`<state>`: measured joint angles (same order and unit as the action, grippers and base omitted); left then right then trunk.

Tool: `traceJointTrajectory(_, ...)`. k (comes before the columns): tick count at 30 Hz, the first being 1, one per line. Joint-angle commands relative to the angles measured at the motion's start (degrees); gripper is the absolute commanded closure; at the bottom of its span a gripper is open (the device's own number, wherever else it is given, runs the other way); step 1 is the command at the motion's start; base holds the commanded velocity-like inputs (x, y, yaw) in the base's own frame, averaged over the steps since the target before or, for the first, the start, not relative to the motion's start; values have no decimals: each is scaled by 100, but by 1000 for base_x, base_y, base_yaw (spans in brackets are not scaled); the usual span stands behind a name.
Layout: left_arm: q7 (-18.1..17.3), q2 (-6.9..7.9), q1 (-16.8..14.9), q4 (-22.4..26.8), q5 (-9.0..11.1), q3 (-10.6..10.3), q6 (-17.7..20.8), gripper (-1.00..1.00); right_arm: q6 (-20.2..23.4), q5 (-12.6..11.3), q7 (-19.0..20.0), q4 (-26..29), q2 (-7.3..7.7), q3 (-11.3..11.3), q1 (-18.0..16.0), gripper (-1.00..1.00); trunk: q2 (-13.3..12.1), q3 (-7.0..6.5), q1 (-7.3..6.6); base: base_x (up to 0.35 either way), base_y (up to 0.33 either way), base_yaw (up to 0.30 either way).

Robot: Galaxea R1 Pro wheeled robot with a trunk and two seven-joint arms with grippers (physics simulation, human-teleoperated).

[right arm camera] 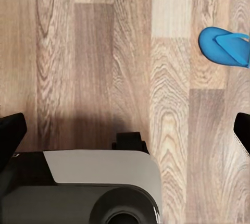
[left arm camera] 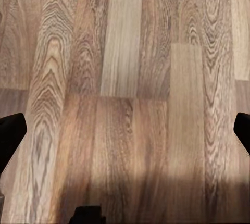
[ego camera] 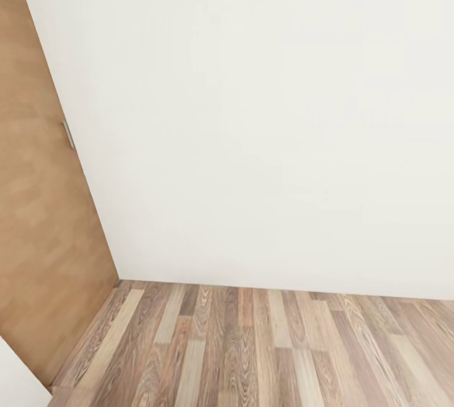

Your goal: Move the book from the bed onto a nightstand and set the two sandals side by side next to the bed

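One bright blue sandal lies flat on the wood-plank floor in the right wrist view, cut off by the frame edge, its thin strap showing. My right gripper hangs open above the floor, well apart from the sandal, its dark fingertips spread wide with nothing between them. My left gripper is also open over bare planks, its black fingertips far apart. The book, the bed and the nightstand are out of view.
The head view faces a plain white wall meeting the plank floor, with a brown wooden door and its metal handle at the left. My own grey and white base sits under the right gripper.
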<state>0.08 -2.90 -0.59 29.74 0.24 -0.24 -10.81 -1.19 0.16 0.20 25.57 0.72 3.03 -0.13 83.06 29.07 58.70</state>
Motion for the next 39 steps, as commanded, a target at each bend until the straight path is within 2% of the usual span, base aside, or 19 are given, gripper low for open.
traceJointTrajectory(1,1,2,-3,-3,2,-2,-18,-100,-12,1,1,1,-2,13,-2,-100,2,5,3,318,0,0)
traceJointTrajectory(39,-6,8,-3,-3,2,-2,-18,-100,-12,1,0,1,-2,13,-3,-100,2,5,3,318,0,0)
